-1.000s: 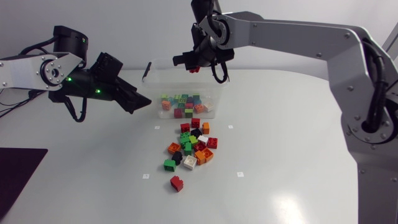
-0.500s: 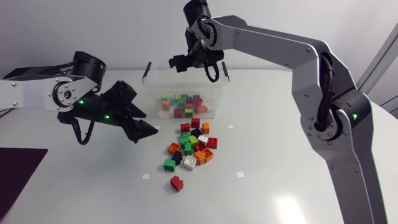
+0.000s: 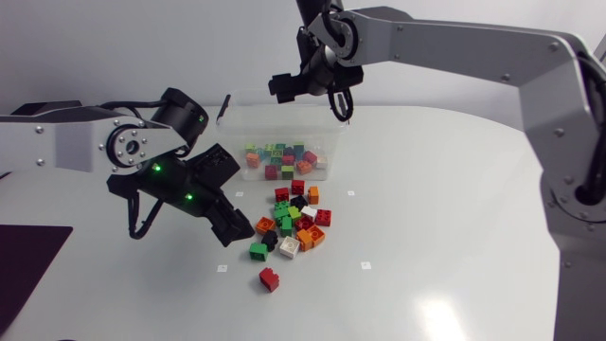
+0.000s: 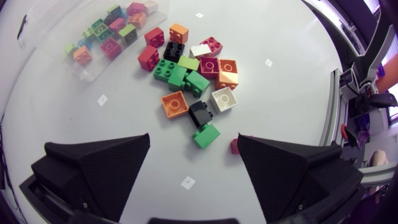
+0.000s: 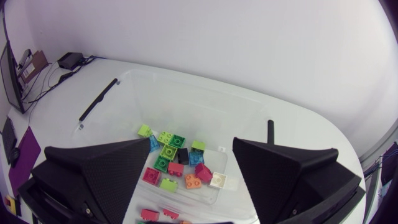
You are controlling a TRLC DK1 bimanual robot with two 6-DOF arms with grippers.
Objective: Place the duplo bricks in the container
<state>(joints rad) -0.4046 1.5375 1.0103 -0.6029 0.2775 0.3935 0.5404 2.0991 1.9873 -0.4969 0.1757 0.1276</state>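
Note:
A clear plastic container (image 3: pixel 237 121) stands at the back of the table with several coloured duplo bricks (image 3: pixel 282 159) inside. My right gripper (image 3: pixel 305 89) hangs open above its far rim, and nothing is between its fingers. In the right wrist view the right gripper (image 5: pixel 189 168) looks at a slant into the container (image 5: pixel 186 93) at the bricks (image 5: pixel 176 163). A pile of duplo bricks (image 3: pixel 295 220) lies on the table in front. My left gripper (image 3: pixel 237 227) is open at the pile's left edge. A green brick (image 4: pixel 205 135) lies just ahead of the left gripper (image 4: pixel 193 155).
A lone red brick (image 3: pixel 269 278) lies nearer the front, apart from the pile; in the left wrist view the red brick (image 4: pixel 234 145) is beside one finger. Small white markers (image 3: pixel 222 268) dot the table. A dark mat (image 3: pixel 24 265) covers the front left corner.
My right gripper has opened over the container, and the red brick it held is no longer in it. My left arm swung down and right to the pile's edge.

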